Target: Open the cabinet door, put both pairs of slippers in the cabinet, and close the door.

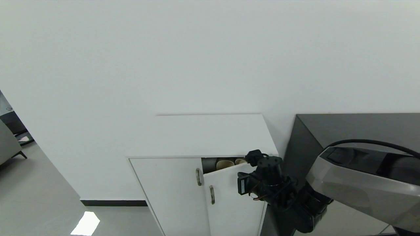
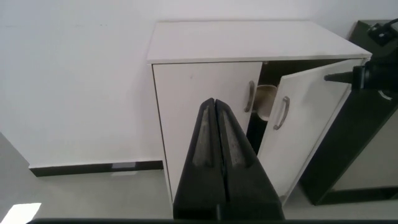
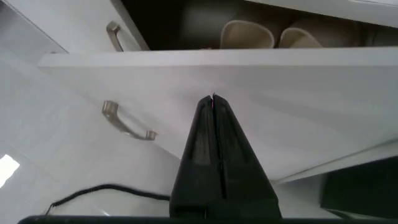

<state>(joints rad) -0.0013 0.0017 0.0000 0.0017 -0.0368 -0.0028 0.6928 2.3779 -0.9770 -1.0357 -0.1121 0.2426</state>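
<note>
The white cabinet (image 1: 200, 136) stands against the wall with its left door shut. Its right door (image 1: 233, 200) is ajar, swung out a little. Beige slippers (image 1: 225, 164) show through the gap behind the door's top edge, and again as two toes (image 3: 249, 34) in the right wrist view. My right gripper (image 3: 213, 99) is shut, its tip pressed on the outer face of the right door (image 3: 298, 118), near its top hinge-side corner (image 1: 252, 158). My left gripper (image 2: 214, 106) is shut on nothing and hangs in front of the cabinet's left door (image 2: 199, 118), well off it.
A dark cabinet (image 1: 354, 127) stands right beside the white one, close behind my right arm. Each door has a metal handle (image 1: 212, 194) near the middle seam. Grey floor (image 1: 39, 203) lies open to the left of the cabinet.
</note>
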